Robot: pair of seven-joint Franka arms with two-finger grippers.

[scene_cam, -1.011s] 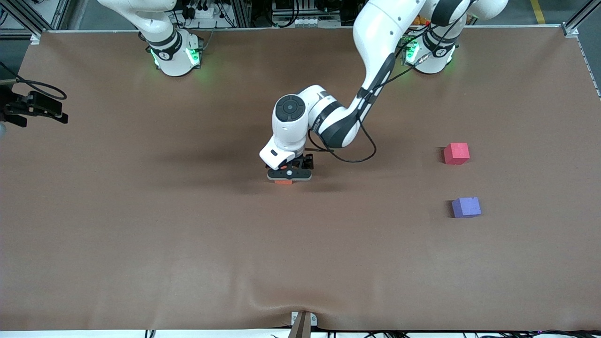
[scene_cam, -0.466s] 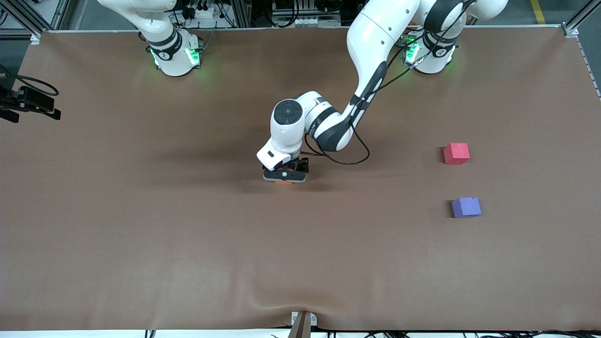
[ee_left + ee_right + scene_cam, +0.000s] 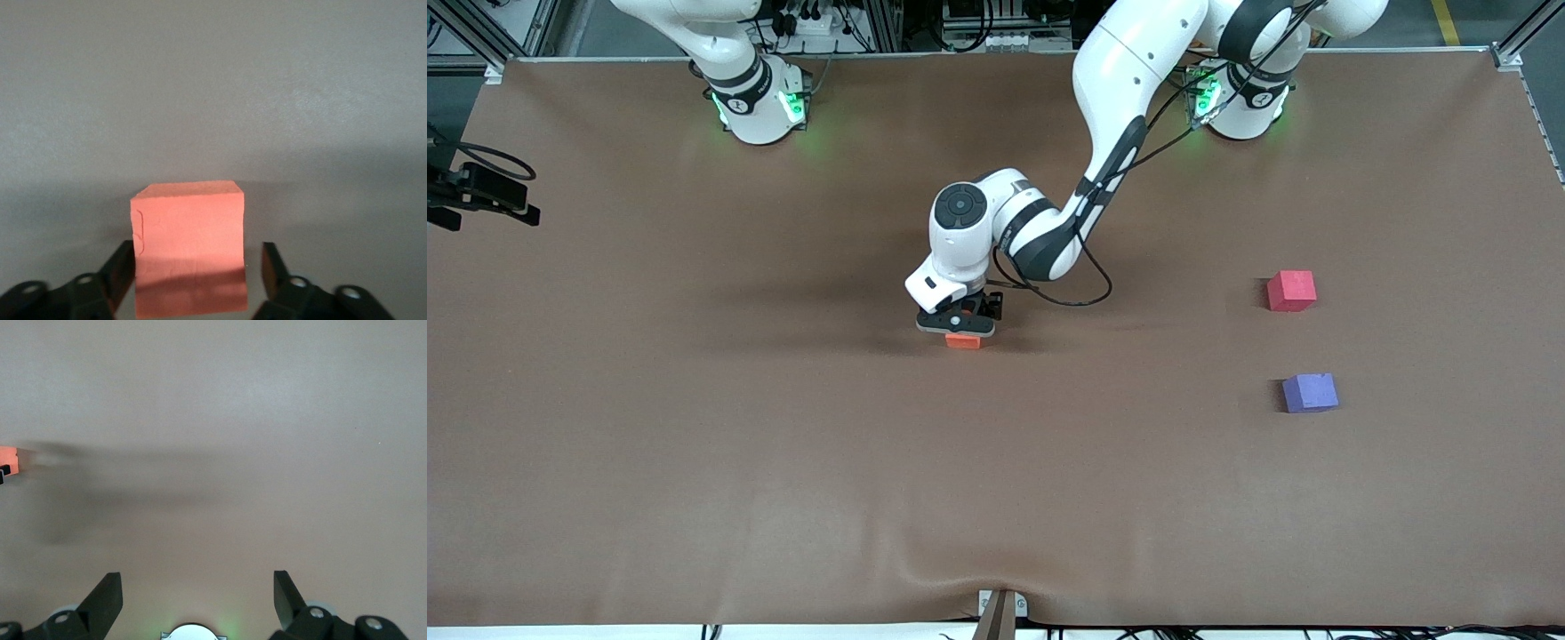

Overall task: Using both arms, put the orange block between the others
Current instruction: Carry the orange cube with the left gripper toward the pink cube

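Left tool [image 3: 958, 327] straddling orange block [image 3: 963, 341] mid-counter, fingers [image 3: 120, 273] narrowing, one touching, other just clear. Right tool [image 3: 193, 600] waiting open, off toward its own end.

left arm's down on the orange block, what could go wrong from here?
1. In the left wrist view one finger touches the orange block while the other shows a gap; closing may push the block sideways or twist it.
2. The red block and purple block sit close together toward the left arm's end; a skewed grip could knock one while placing.
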